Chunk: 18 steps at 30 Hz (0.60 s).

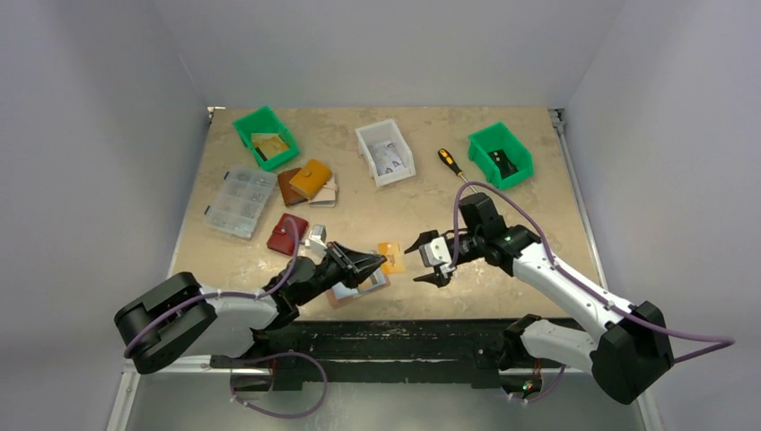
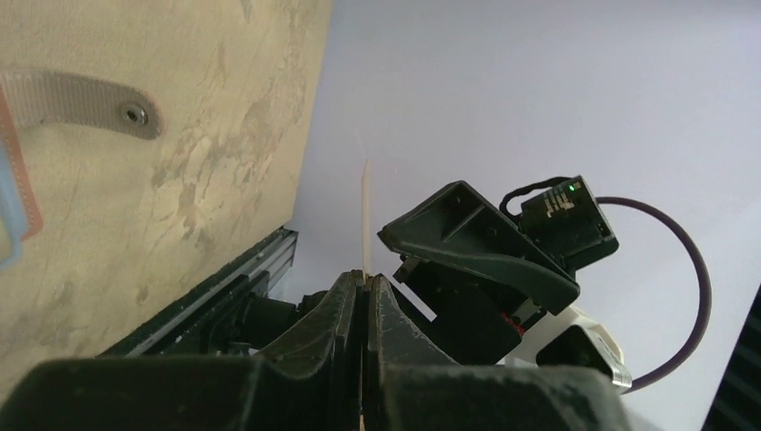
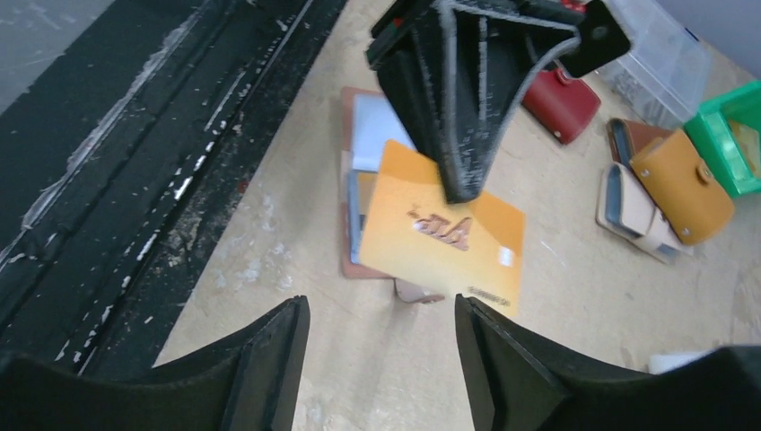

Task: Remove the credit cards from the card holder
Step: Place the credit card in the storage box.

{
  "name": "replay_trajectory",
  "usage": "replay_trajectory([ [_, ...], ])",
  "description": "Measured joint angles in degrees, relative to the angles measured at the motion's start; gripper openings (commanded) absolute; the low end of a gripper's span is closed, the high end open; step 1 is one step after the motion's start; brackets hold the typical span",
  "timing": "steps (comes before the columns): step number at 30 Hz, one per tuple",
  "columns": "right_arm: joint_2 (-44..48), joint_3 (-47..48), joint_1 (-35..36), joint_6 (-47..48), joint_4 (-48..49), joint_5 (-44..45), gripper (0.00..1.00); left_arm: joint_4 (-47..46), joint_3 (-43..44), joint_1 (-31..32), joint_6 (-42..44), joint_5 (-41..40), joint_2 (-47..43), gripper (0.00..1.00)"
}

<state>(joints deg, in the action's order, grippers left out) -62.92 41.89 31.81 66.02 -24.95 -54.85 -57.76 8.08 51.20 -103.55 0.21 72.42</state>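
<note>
My left gripper (image 1: 377, 263) is shut on a tan-gold credit card (image 1: 391, 258) and holds it above the table, just right of the card holder. In the left wrist view the card (image 2: 364, 211) shows edge-on between the closed fingers. The brown-pink card holder (image 1: 370, 285) lies open on the table under that gripper; in the right wrist view the holder (image 3: 345, 193) still has a tan-gold card (image 3: 377, 130) in a sleeve. The gold card (image 3: 444, 229) hangs in front of my right gripper (image 3: 381, 314), which is open and empty. In the top view the right gripper (image 1: 429, 259) is just right of the card.
A red pouch (image 1: 287, 233), a mustard-yellow wallet (image 1: 310, 178) and a clear organiser box (image 1: 239, 202) lie at the left. Two green bins (image 1: 266, 136) (image 1: 500, 154), a white bin (image 1: 384, 151) and a screwdriver (image 1: 450, 162) are at the back. The table's front rail (image 1: 395, 337) is near.
</note>
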Motion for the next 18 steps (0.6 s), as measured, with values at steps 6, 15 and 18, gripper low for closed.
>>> replay_trajectory([
  [6,-0.6,2.0,-0.3,5.8,-8.3,-2.6,0.8,0.5,-3.2,-4.6,9.7,0.9,-8.3,0.0],
  [15,-0.6,5.0,-1.8,7.0,-12.5,-3.4,0.85,14.9,-2.4,-13.5,31.3,4.8,-23.8,0.0],
  [18,-0.5,5.2,-1.9,6.6,-12.9,-3.4,0.85,25.6,3.2,-14.5,40.8,4.9,-26.3,0.0],
])
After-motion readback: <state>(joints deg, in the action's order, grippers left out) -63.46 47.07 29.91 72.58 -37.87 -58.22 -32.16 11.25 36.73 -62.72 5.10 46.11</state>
